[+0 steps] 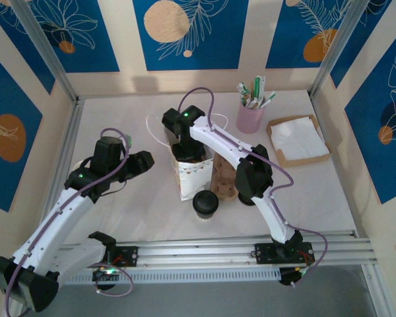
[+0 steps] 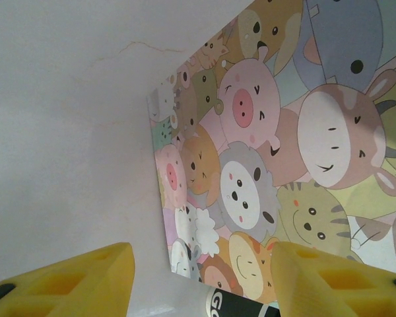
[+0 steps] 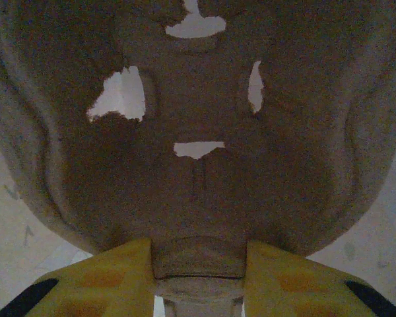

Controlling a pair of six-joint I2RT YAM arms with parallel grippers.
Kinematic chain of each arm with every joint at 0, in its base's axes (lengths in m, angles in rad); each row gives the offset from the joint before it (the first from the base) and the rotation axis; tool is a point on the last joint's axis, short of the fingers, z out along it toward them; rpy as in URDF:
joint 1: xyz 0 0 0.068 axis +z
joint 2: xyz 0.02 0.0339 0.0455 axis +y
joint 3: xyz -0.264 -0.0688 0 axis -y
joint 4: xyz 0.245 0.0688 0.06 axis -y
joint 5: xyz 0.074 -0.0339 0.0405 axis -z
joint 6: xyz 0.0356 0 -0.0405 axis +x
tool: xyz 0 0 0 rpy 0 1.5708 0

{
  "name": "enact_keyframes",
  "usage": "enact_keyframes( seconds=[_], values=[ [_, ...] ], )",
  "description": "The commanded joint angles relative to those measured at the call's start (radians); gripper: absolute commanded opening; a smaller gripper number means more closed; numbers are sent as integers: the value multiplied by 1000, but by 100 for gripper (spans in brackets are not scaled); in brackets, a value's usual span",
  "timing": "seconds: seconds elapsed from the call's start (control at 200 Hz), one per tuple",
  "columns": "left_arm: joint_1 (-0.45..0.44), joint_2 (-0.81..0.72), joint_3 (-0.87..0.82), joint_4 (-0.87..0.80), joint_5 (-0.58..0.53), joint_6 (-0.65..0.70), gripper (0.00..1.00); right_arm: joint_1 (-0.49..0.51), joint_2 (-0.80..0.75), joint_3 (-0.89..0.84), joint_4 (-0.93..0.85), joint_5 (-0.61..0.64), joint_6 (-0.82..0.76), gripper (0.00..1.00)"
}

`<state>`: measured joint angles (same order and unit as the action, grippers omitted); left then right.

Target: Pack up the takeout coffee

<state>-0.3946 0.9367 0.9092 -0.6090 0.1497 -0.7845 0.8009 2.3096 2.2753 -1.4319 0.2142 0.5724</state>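
Coffee (image 1: 206, 203) is the nearest thing, so starting there: it stands upright on the desk (image 1: 317, 198) close to the front rail, black lid on top, so its long axis is straight up and any grab has to come in from the side or from above.

Just past it at 11 o'clock is the white paper bag (image 1: 187, 179), mouth up. The cup is just beside the bag's near corner. Right of the bag, at about 1 o'clock from the cup, is a brown pulp carrier (image 1: 222, 178).

The left tool (image 1: 145, 162) sits at roughly 10 o'clock from the cup, raised and aimed at the bag's printed side. In its wrist view the yellow fingers (image 2: 72, 277) stand wide apart with nothing between them.

The right tool (image 3: 198, 264) is pinched narrow on a tab at the carrier's edge, so it's busy. From above, that wrist hangs over the bag and its forearm runs across the carrier, just right of the cup.

My guess is the free left arm is the one to take the cup, reaching toward 4 o'clock. The bag corner is the thing to dodge, and the right forearm crowds the far side.

At the back, around 1 to 2 o'clock, are a pink holder (image 1: 249, 117) of stirrers and a napkin tray (image 1: 297, 140), both well apart from the action.
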Motion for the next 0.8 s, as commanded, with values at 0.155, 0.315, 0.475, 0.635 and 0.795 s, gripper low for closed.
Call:
enact_keyframes(
  seconds=[0.155, 0.315, 0.475, 0.635, 0.795],
  values=[
    [14, -13, -10, 22, 11, -10, 56, 13, -7, -42, -50, 2, -2, 38],
    [14, -11, -11, 21, 10, -9, 56, 15, -13, -35, -56, 5, -2, 39],
    [14, -12, -13, 22, 8, -9, 56, 17, -19, -30, -66, 8, -2, 40],
    [14, -14, -12, 23, 7, -10, 56, 18, -30, -30, -71, 14, -1, 43],
    [14, -14, -12, 25, 7, -10, 56, 20, -47, -27, -75, 17, 0, 49]
  ],
)
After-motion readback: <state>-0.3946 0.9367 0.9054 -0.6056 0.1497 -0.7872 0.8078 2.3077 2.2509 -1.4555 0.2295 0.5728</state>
